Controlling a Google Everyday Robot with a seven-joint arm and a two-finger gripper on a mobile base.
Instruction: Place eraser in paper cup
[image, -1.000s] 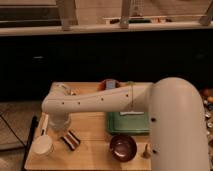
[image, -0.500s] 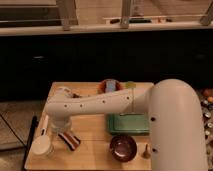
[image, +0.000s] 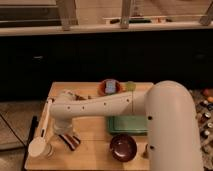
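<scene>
The eraser (image: 71, 142), a small striped dark, red-brown and white block, lies on the wooden table (image: 95, 142) near its front left. The white paper cup (image: 39, 148) is tilted to the left, just left of it, near the table's front left corner. My gripper (image: 66, 134) hangs down from the white arm (image: 100, 106) and sits directly over the eraser's back end, a short way above it. The cup is apart from the gripper, a short way to its left.
A dark maroon bowl (image: 123, 147) sits at the front right and a green tray (image: 127, 125) lies behind it. An orange bowl (image: 110, 87) holding a blue object is at the back. A long white marker pen (image: 44, 119) lies along the table's left edge.
The arm's wrist has come down over the eraser. The eraser has not moved, but the cup has tipped to the left.
</scene>
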